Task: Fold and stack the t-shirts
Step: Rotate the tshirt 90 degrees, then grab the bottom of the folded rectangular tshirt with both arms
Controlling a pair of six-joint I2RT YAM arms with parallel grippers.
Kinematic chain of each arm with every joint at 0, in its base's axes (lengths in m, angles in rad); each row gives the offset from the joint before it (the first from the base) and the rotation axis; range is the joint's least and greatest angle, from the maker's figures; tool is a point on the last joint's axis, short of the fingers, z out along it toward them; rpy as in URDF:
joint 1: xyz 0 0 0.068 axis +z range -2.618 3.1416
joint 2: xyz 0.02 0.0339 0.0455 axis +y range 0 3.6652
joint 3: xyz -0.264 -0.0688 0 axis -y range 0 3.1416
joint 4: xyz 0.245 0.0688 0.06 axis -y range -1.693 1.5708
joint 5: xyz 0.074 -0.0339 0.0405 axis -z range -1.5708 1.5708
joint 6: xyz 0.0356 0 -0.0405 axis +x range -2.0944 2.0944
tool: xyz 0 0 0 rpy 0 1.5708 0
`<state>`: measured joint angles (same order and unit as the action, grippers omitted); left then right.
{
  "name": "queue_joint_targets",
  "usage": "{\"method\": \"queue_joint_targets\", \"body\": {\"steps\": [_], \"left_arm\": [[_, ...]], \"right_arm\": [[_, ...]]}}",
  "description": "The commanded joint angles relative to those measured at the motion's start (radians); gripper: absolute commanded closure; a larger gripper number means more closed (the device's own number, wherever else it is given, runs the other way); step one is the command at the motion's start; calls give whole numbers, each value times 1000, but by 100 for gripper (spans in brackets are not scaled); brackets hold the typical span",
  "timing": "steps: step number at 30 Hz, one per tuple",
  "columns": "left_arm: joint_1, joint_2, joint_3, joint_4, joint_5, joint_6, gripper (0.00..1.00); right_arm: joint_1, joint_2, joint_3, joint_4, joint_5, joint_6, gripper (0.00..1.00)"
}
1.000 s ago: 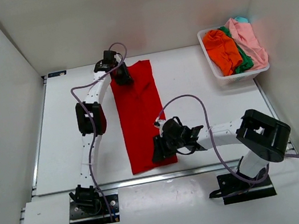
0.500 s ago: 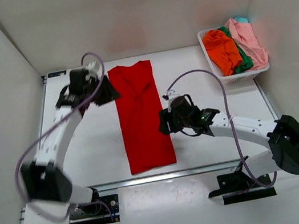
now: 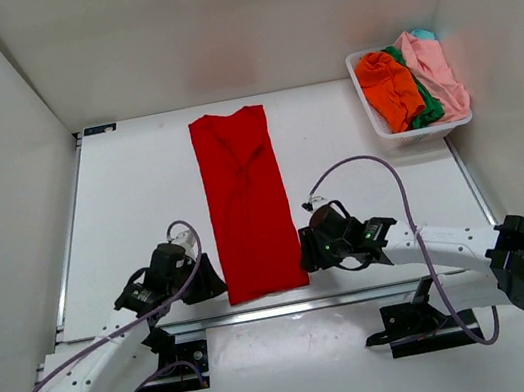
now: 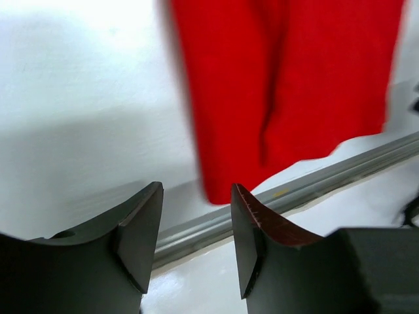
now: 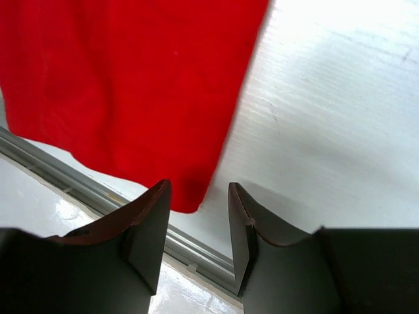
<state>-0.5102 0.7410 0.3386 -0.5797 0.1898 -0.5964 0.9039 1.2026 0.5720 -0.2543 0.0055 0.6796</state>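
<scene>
A bright red t-shirt [image 3: 244, 199] lies folded into a long narrow strip down the middle of the table. It shows in the left wrist view [image 4: 288, 85] and the right wrist view [image 5: 131, 85]. My left gripper [image 3: 208, 279] is open and empty, just left of the shirt's near left corner [image 4: 216, 195]. My right gripper [image 3: 306, 249] is open and empty, just right of the near right corner [image 5: 186, 203]. Orange [image 3: 391, 87], green [image 3: 426, 106], pale pink [image 3: 434, 66] and teal [image 3: 424, 33] shirts lie bunched in the basket.
A white plastic basket [image 3: 389, 138] stands at the back right against the wall. A grey metal rail [image 3: 262, 310] runs along the table's near edge, right below the shirt's hem. White walls enclose the table on three sides.
My left gripper has swung from the shirt's far left corner to its near left corner. My right gripper moved up beside the shirt, then back down to the near right corner. The shirt stayed flat.
</scene>
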Motion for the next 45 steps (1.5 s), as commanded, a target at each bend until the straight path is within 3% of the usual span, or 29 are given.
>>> {"method": "queue_joint_targets", "body": {"steps": [1,7,16,20,22,24,25,26,27,41,45], "left_arm": [[-10,-32,19,87,-19,-52,43],[-24,-12,-23,141,-18,-86,43],[-125,145,23,122,-139,-97,41],[-178,245,40,153,-162,-115,41],[-208,293,49,171,-168,-131,45],[-212,328,51,182,-171,-122,74],[-209,334,54,176,-159,-120,81],[-205,337,51,169,-174,-112,95],[-196,322,54,153,-181,-106,100],[-171,293,74,98,-158,-54,100],[-166,275,66,92,-154,-57,100]], "right_arm": [[13,-9,15,93,8,28,62],[47,100,117,81,-30,-14,61],[92,311,195,26,-36,-22,59],[99,359,213,-3,-29,-26,66],[99,373,213,-3,-32,-26,74],[95,370,204,-3,-36,-32,90],[93,358,197,3,-38,-34,100],[87,353,190,0,-38,-34,100],[81,332,187,-3,-41,-35,100],[26,181,123,-94,-52,-86,100],[13,144,98,-53,-128,-101,96]]}}
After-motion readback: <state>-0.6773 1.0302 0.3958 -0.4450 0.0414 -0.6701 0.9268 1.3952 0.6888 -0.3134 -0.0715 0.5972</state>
